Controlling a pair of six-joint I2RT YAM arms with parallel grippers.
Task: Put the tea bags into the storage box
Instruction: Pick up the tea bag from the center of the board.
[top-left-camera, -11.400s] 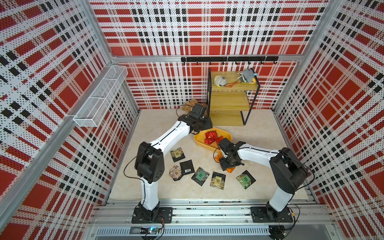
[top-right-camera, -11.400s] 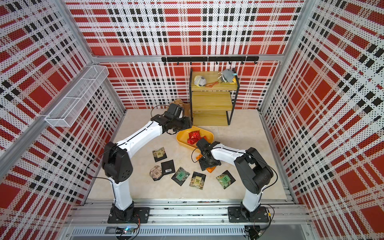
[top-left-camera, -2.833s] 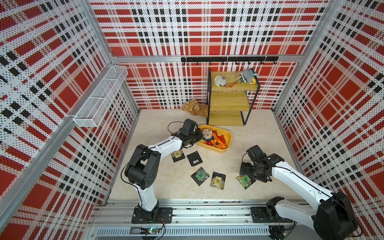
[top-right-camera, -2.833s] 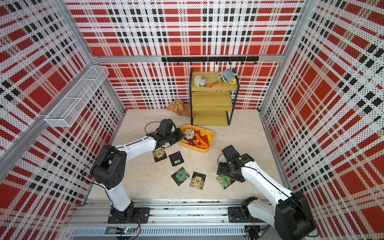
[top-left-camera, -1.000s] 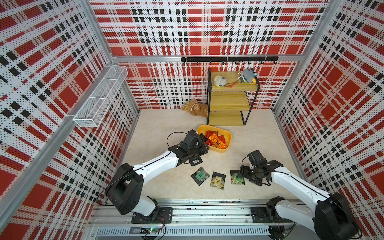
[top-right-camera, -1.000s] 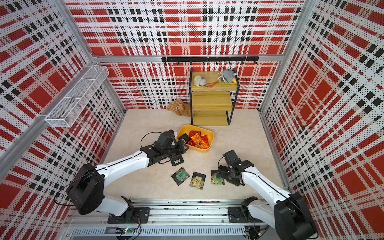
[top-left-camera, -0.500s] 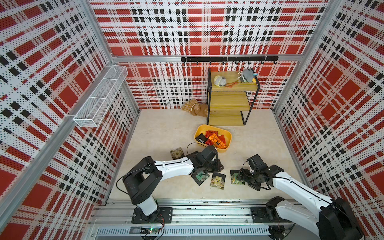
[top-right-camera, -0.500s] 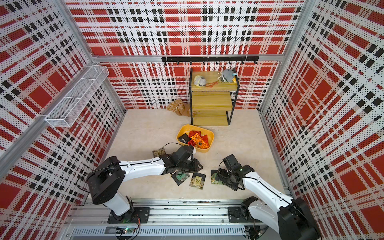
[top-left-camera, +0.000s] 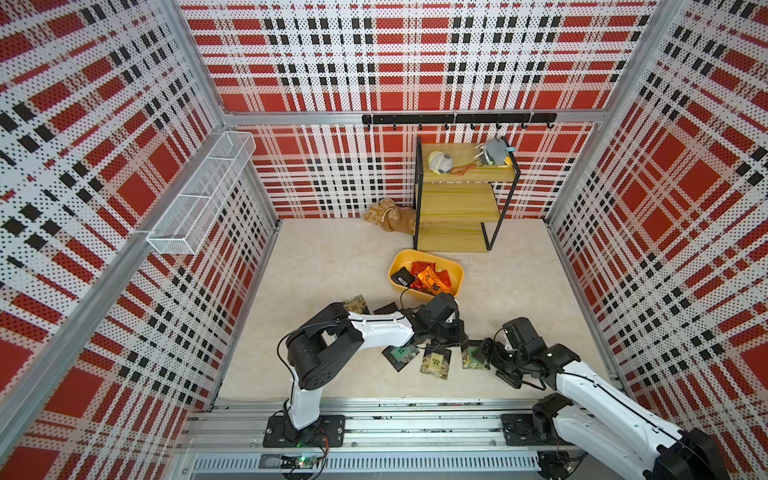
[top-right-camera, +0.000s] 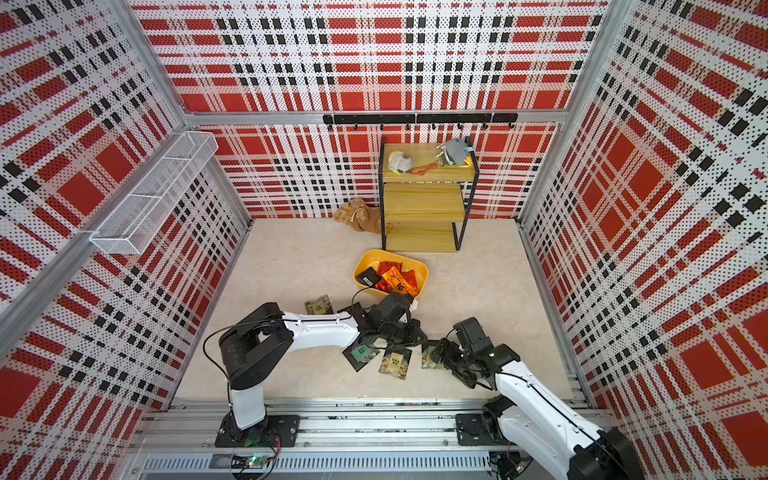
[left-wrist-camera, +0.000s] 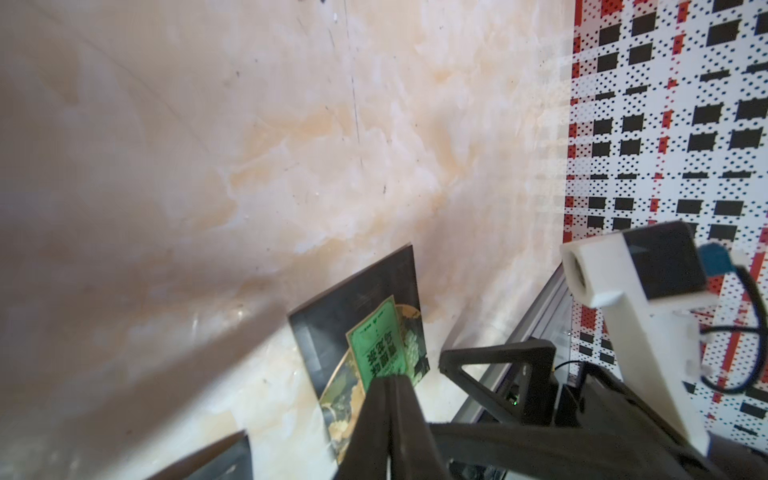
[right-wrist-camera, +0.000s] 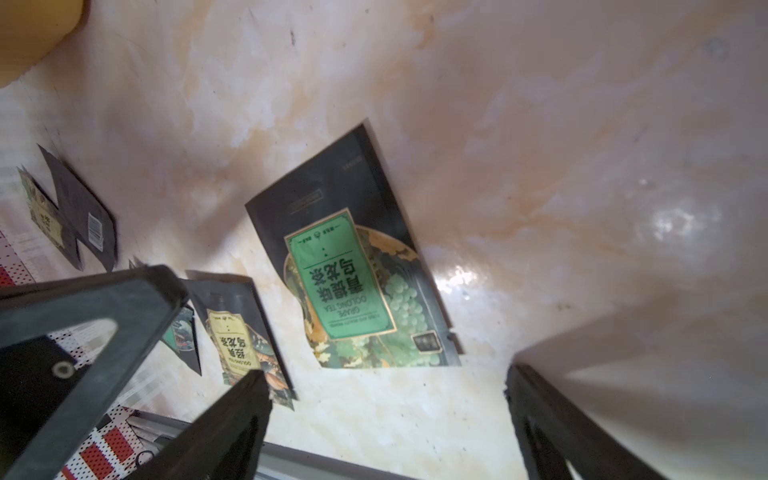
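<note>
Near the front edge of the tabletop (top-left-camera: 332, 266), the left claw (left-wrist-camera: 388, 380) is shut, empty, above a green-label tea bag (left-wrist-camera: 365, 332); in a top view the storage box (top-left-camera: 458, 274) lies near, about twelve o'clock from it. The right claw (right-wrist-camera: 382, 370) stands spread just beside the same tea bag.

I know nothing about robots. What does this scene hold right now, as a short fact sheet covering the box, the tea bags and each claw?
box: yellow, on the table in front of the shelf
in box: red, orange and black tea bags
outside box: five loose bags on the table
left gripper: shut, empty, above a green-label bag
right gripper: open, by the same green-label bag
</note>
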